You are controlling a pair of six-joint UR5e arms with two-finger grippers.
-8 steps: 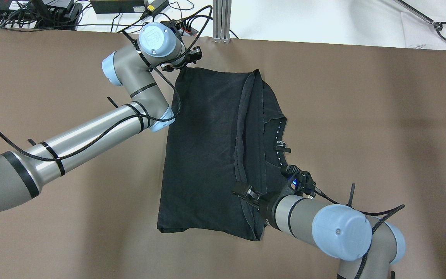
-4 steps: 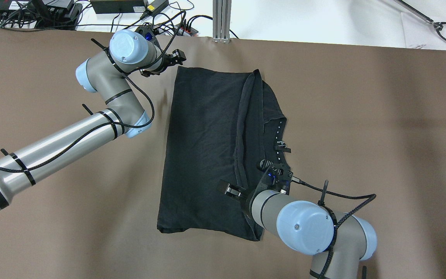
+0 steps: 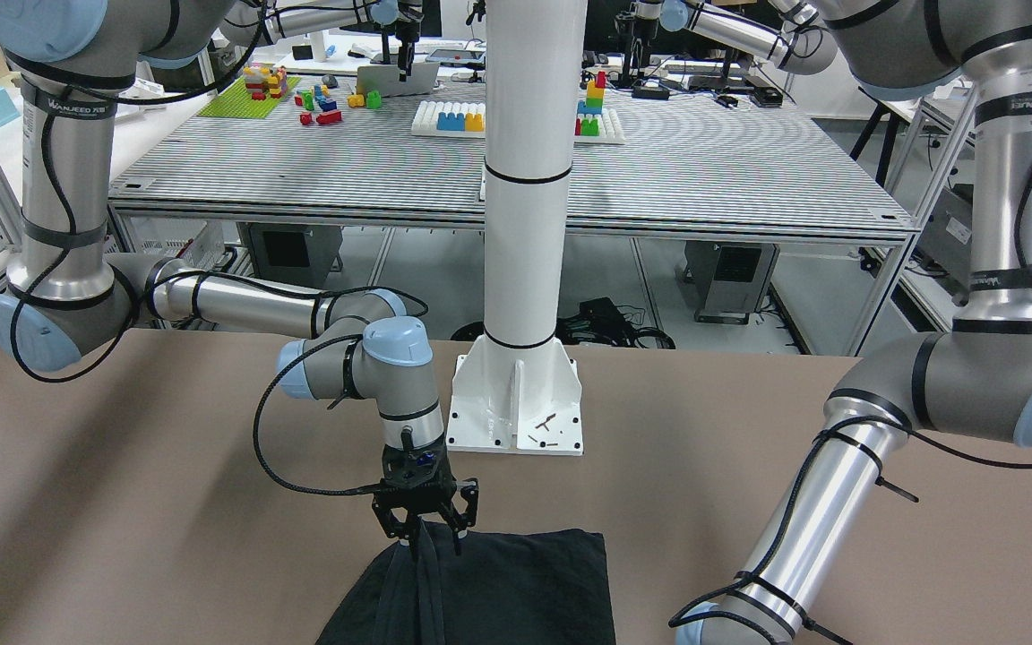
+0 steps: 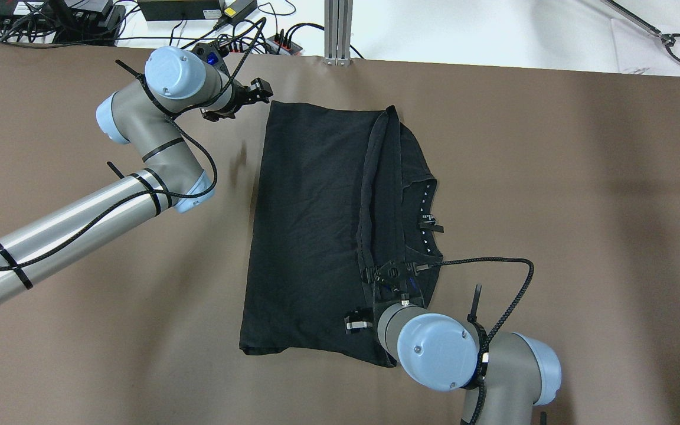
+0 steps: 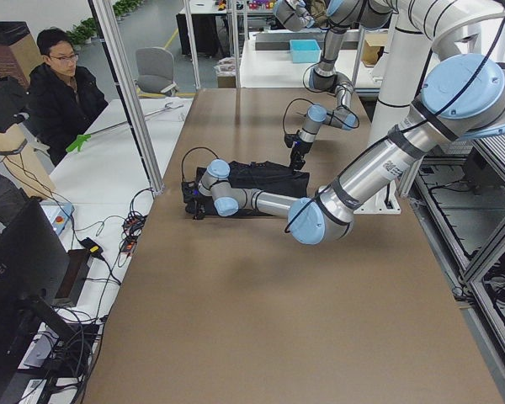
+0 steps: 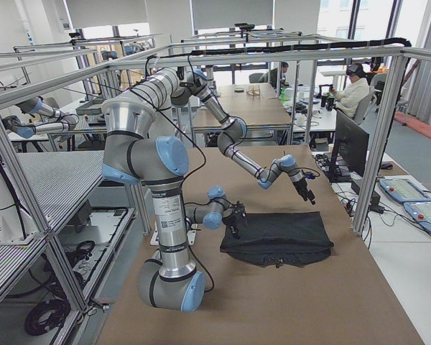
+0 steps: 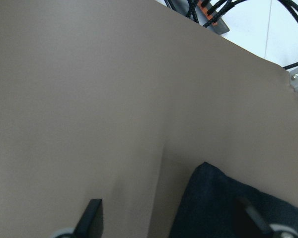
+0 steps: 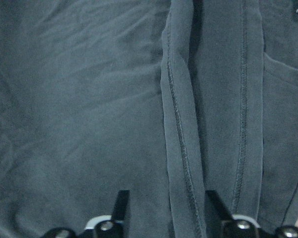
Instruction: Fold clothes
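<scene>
Black clothes (image 4: 310,224) on table (image 4: 552,206); left tool (image 4: 263,93) beside corner (image 4: 274,106), right tool (image 3: 431,536) over fold (image 4: 369,195), both agape

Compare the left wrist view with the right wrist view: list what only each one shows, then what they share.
Left wrist only: bare brown table, cables past its far edge, and just one corner of the clothes. Right wrist only: fabric fills the frame, with a stitched hem fold running up between the fingers. Both: the black clothes and an open claw at the bottom edge, left claw and right claw.
</scene>
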